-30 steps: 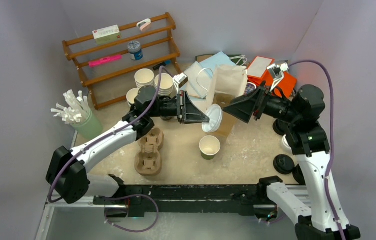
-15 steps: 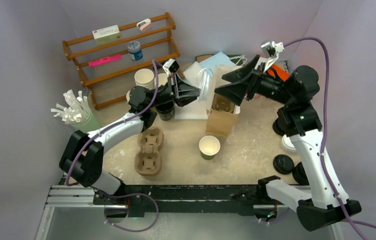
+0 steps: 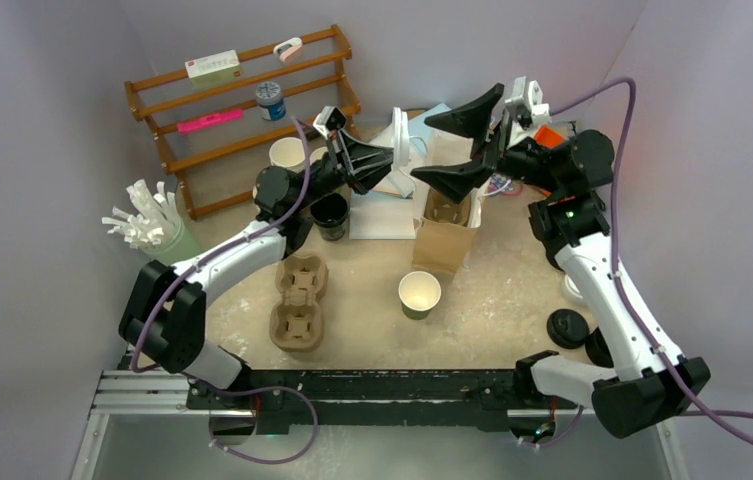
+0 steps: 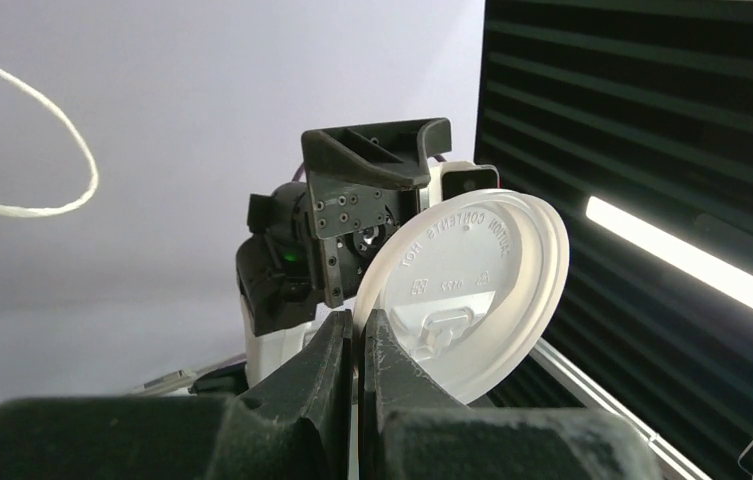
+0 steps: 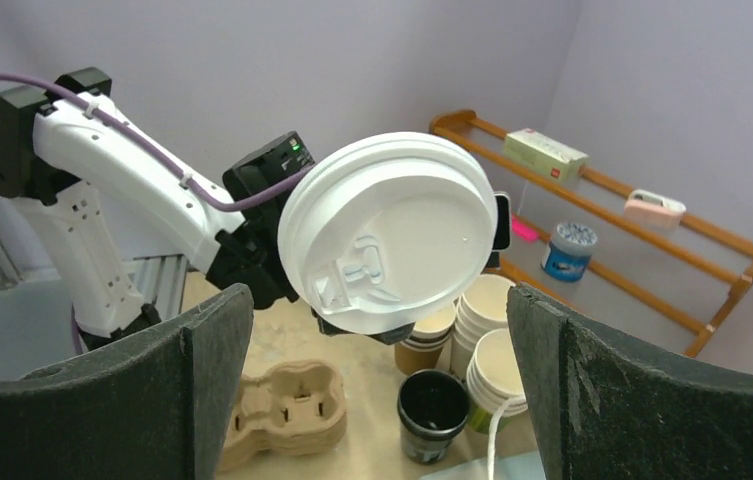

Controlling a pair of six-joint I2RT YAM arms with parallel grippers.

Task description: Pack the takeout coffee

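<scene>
One lid (image 4: 472, 285) in left pincer (image 4: 357, 335)

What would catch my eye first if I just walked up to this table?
In mid-air, the left gripper pinches a white lid by its rim, holding it up before the wide-open right gripper. Below them stands an open brown paper bag, with a lidless paper cup just in front of it.

Right wrist cam: the white lid (image 5: 387, 235) mostly blocks the left gripper (image 4: 357, 325) pinching it. The right arm (image 3: 602, 285) covers part of the black lids (image 3: 567, 328) at the worktop's (image 3: 512, 290) right edge. Label on the box (image 3: 212, 67) on the shelf (image 3: 232, 143) is too tiny to read.
</scene>
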